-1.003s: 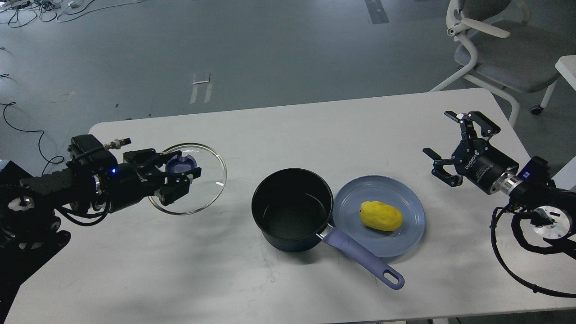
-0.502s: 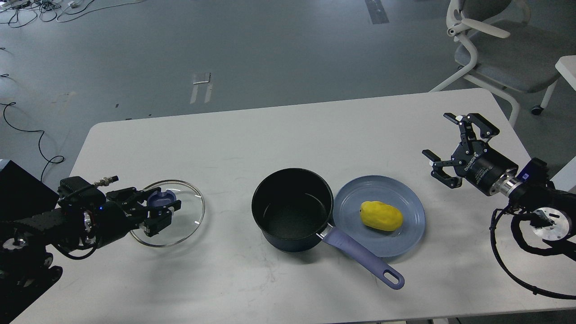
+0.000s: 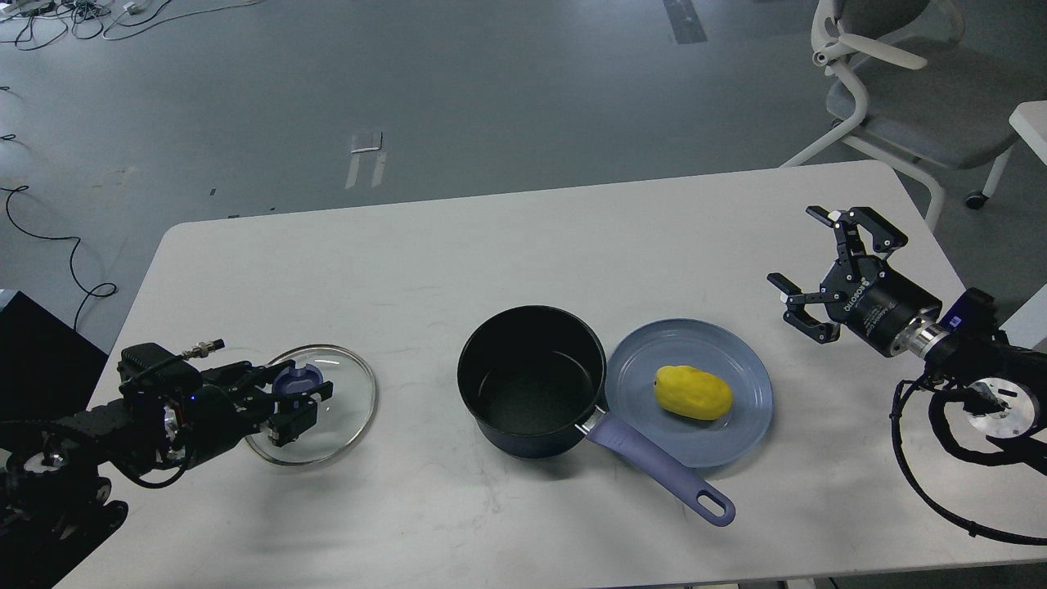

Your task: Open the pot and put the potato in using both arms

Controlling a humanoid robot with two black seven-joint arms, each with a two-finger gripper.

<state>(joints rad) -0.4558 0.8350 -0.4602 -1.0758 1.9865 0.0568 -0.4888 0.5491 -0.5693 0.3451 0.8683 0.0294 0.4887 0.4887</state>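
**A:** Why is the lid (image 3: 313,404) off to the left of the pot (image 3: 532,380)?

**B:** As I judge it, to leave the pot's mouth bare for the potato (image 3: 693,393); the left gripper (image 3: 296,402) has its fingers closed about the lid's blue knob (image 3: 296,381), and the glass disc sits low at the table (image 3: 458,245), though I cannot tell whether it rests on the surface or hangs just above it.

**A:** And the potato itself?

**B:** Just right of the pot, lying on the light-blue plate (image 3: 720,348); the plate's rim looks to touch the pot's wall, and the pot's long handle (image 3: 658,470) crosses over the plate's near edge, pointing toward the near right.

**A:** The right gripper (image 3: 818,266)?

**B:** Well to the right of the pot, raised above the table, fingers spread wide and holding nothing; I take it to be waiting its turn at the potato.

**A:** Room to move?

**B:** Plenty; the table between the right gripper and the plate is bare, so a straight reach toward the pot looks free; the handle is the one thing I would steer clear of, since a knock there could turn the pot; the lid lies well left of the pot and clear of the table's left and near edges, so I could set it down there.
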